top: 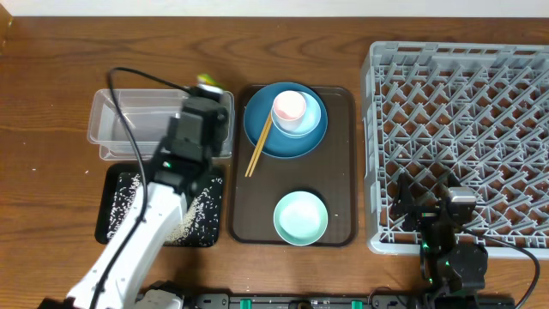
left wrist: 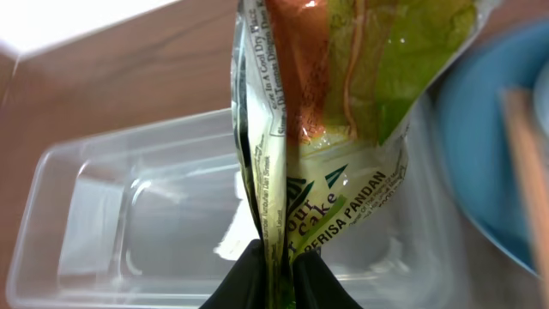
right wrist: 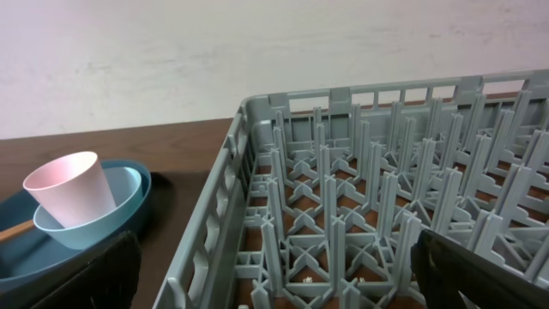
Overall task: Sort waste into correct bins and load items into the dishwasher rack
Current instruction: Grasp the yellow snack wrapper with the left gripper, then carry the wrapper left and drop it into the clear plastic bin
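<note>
Yellow-green wrapper [left wrist: 343, 112] hangs pinched in the left gripper [left wrist: 274, 262] over the clear tub [left wrist: 129, 215], waste-sorting I'd say; next the jaws must part to drop it, while the right gripper [right wrist: 279, 275] sits spread wide.

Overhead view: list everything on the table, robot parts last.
table: one, brown wood, under everything
rack: one, grey, right side
brown tray: one, centre
plate: one, dark blue, far end of brown tray
bowl: one, light blue, on plate
cup: one, pink, in light blue bowl
chopsticks: one pair, wooden, across plate's left edge
mint bowl: one, near end of brown tray
tub: one, clear, left
black tray: one, in front of tub
rice: many grains, white, in black tray
wrapper: one, yellow-green, over tub
left tool: shut on wrapper
right tool: open, over rack
</note>
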Controlling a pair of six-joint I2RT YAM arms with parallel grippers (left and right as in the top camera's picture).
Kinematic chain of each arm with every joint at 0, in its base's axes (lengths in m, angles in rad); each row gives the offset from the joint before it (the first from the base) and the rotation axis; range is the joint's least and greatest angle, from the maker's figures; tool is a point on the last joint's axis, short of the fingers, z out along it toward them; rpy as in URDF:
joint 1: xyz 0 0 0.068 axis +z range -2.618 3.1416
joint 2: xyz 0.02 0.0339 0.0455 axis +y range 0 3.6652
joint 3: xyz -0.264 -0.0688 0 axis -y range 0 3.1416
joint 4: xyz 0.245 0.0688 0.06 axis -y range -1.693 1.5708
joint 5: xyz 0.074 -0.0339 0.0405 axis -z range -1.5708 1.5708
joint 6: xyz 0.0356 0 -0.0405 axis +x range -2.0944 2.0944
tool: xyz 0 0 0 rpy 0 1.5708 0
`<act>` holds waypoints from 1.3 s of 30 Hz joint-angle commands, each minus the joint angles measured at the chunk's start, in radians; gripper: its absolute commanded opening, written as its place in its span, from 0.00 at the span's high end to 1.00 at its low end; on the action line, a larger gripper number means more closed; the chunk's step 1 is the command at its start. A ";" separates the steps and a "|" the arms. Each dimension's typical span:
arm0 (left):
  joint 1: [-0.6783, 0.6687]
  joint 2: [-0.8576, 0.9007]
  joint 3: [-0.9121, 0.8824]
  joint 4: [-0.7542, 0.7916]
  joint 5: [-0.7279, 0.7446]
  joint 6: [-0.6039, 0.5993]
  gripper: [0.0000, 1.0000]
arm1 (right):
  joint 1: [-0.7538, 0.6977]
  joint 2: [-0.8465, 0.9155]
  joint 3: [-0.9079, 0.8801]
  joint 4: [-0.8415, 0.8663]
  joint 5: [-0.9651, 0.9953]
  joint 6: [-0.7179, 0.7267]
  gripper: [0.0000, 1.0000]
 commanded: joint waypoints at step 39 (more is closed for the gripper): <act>-0.001 0.154 0.026 0.406 0.710 -0.814 0.50 | 0.010 -0.002 -0.002 -0.003 0.003 0.003 0.01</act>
